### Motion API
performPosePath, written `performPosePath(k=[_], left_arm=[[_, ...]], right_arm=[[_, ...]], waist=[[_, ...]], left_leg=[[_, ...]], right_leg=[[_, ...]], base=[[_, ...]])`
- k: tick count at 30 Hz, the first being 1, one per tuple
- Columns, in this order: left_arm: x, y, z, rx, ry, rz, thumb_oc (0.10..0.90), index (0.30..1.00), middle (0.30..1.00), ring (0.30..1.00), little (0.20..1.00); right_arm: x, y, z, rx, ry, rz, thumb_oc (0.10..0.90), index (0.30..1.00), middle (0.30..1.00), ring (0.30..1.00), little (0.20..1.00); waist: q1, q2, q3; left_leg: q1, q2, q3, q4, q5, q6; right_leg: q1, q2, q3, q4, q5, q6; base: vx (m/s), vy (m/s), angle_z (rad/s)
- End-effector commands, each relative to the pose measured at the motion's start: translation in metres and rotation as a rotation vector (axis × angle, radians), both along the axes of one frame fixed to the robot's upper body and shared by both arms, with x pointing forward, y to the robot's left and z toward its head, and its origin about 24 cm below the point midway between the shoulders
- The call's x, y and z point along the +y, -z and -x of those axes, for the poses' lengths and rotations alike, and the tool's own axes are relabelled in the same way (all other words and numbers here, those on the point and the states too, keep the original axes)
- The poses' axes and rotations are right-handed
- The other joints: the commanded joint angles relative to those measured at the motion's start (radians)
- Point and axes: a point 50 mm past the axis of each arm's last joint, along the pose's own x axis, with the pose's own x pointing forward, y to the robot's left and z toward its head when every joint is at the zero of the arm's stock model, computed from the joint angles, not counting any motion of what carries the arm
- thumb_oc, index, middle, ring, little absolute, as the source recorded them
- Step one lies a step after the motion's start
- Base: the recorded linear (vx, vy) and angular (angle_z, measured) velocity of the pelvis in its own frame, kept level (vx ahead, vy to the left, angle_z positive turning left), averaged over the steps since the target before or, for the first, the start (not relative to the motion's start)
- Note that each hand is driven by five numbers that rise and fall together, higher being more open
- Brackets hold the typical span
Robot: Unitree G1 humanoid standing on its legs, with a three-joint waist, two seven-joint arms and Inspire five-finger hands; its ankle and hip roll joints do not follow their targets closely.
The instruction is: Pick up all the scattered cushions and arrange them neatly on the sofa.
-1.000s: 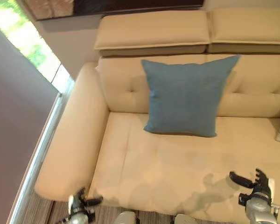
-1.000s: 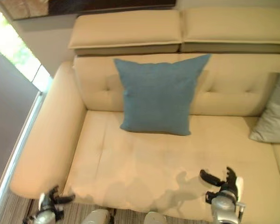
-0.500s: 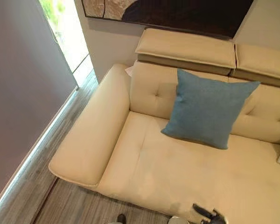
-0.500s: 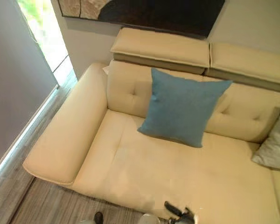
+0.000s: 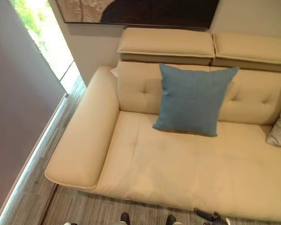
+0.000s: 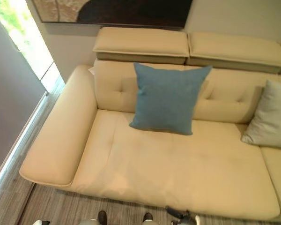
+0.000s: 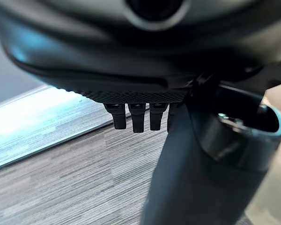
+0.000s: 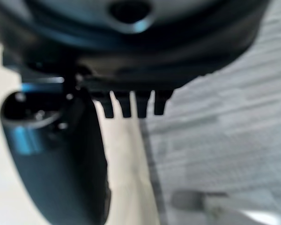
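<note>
A blue cushion [image 5: 192, 101] stands upright against the backrest of the cream sofa [image 5: 178, 164], near the sofa's left end. A grey cushion [image 6: 269, 115] leans on the backrest further right. My right hand [image 6: 180, 216] shows at the lower edge, by the front edge of the seat and well short of both cushions. Its wrist view shows straight fingers [image 8: 131, 105] with nothing in them, above the seat edge and the floor. My left hand [image 7: 131, 70] hangs over the wooden floor, fingers [image 7: 136, 119] straight and empty.
The sofa's broad left armrest [image 5: 86, 136] runs toward me. Left of it lie a strip of grey wooden floor [image 5: 37, 187], a grey wall and a bright window [image 5: 47, 37]. A dark picture [image 5: 145, 10] hangs above the headrests [image 5: 166, 43].
The camera has swung and pulled back, so the sofa looks shifted and smaller. Both hands have sunk from above the seat's front to the lower edge. The cushions have not moved.
</note>
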Motion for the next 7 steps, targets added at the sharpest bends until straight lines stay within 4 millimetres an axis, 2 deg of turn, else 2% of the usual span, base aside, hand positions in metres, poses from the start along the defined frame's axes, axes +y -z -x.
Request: performPosePath(k=[1,5,7], left_arm=[[-0.007,-0.004,-0.027,-0.089,0.037,-0.006,0.8,0.9,0.9,0.9,0.9],[-0.029,-0.008,-0.059,-0.212,0.033,0.103,0.8,0.9,0.9,0.9,0.9],[-0.037,-0.01,-0.067,-0.244,0.056,0.142,0.8,0.9,0.9,0.9,0.9]], right_arm=[[-0.01,-0.004,0.002,0.018,-0.036,0.063,0.8,0.9,0.9,0.9,0.9],[-0.008,0.001,0.012,0.052,-0.009,0.042,0.8,0.9,0.9,0.9,0.9],[-0.005,0.005,0.021,0.097,-0.036,0.039,0.8,0.9,0.9,0.9,0.9]], waist=[[-0.02,-0.023,-0.014],[-0.036,-0.028,-0.014],[-0.039,-0.031,-0.014]], left_leg=[[-0.051,-0.088,-0.042,-0.022,-0.023,0.044],[-0.036,-0.082,-0.053,-0.064,0.011,0.031],[-0.028,-0.08,-0.06,-0.092,0.03,0.024]], right_leg=[[0.068,-0.008,0.025,-0.023,-0.051,0.046],[0.079,0.009,0.017,-0.054,-0.042,0.04],[0.083,0.016,0.009,-0.068,-0.037,0.039]], base=[[-0.05,-0.078,0.01],[-0.06,-0.071,0.07],[-0.06,-0.065,0.09]])
